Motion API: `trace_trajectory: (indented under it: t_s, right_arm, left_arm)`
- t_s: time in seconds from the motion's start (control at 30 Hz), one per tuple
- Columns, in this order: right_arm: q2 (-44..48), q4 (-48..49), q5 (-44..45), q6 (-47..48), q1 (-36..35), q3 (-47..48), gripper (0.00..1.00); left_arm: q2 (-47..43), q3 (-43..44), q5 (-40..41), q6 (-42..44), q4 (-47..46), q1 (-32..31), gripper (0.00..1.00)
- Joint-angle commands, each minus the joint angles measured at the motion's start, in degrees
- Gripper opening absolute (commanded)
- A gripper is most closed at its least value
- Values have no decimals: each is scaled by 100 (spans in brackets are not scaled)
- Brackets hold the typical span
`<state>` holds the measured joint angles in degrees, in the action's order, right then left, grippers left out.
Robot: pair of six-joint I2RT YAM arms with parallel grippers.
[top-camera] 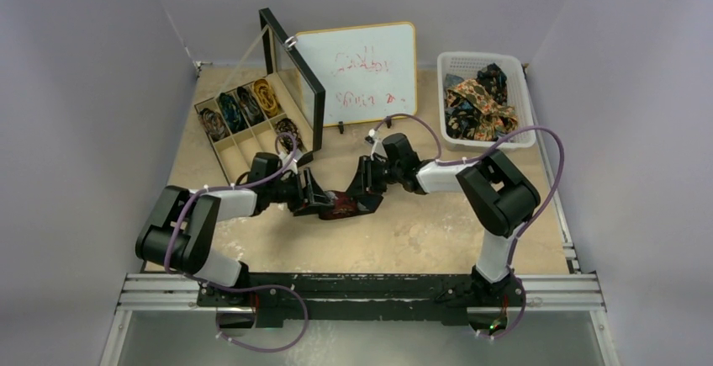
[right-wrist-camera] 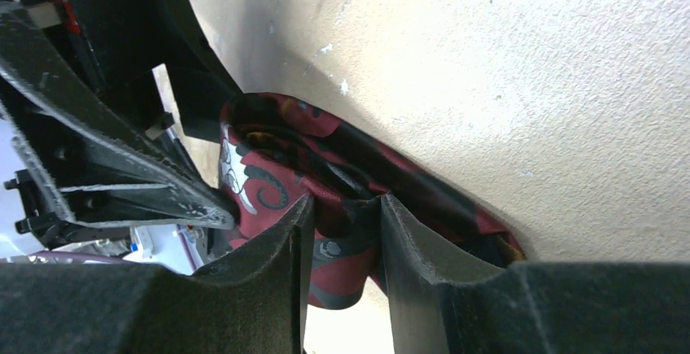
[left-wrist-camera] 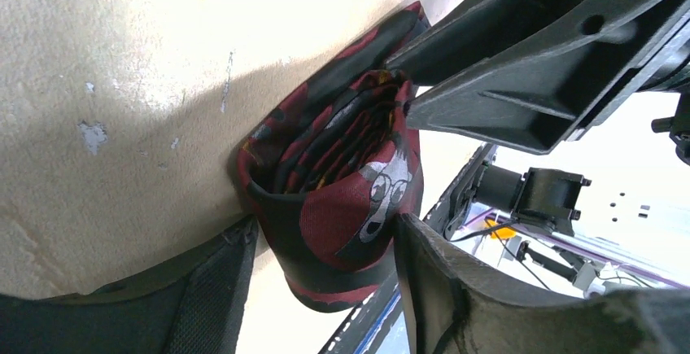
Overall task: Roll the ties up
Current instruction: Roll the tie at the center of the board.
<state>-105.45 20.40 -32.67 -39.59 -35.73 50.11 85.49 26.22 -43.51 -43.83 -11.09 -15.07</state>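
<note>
A dark maroon tie point(top-camera: 343, 206) with black and grey patterns lies partly coiled on the tan table, between both arms. In the left wrist view the coil point(left-wrist-camera: 342, 167) stands open-ended between my left gripper's point(left-wrist-camera: 325, 224) fingers, which stand at its two sides. The left gripper point(top-camera: 315, 198) is partly open around it. In the right wrist view my right gripper point(right-wrist-camera: 345, 201) pinches a fold of the same tie point(right-wrist-camera: 277, 150) close to the table. In the top view the right gripper point(top-camera: 366, 188) faces the left one, nearly touching it.
A divided box point(top-camera: 220, 149) at the back left holds several rolled ties point(top-camera: 252, 101), its black lid point(top-camera: 290, 80) standing open. A whiteboard point(top-camera: 361, 71) leans behind. A white basket point(top-camera: 523, 97) at the back right holds loose ties point(top-camera: 475, 105).
</note>
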Motion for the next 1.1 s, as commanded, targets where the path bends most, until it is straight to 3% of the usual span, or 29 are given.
trace_trajectory:
  t_s: [0.0,0.3,0.63,1.07]
  right_arm:
    - [-48,-36,-75,56,-40,159,38]
    - [21,603,-65,-406,-40,-302,37]
    - [637,139,-75,-156,-22,-354,55]
    - [471,397,-191,-185,-27,-557,52]
  left_arm:
    - [-54,142,66,-79,1,-13,62]
    - [-171,-108,-141,-465,-313,-13,66]
    - [70,-153,-60,-581,-315,-20,63]
    - [99,118,88,-372,101,-22,63]
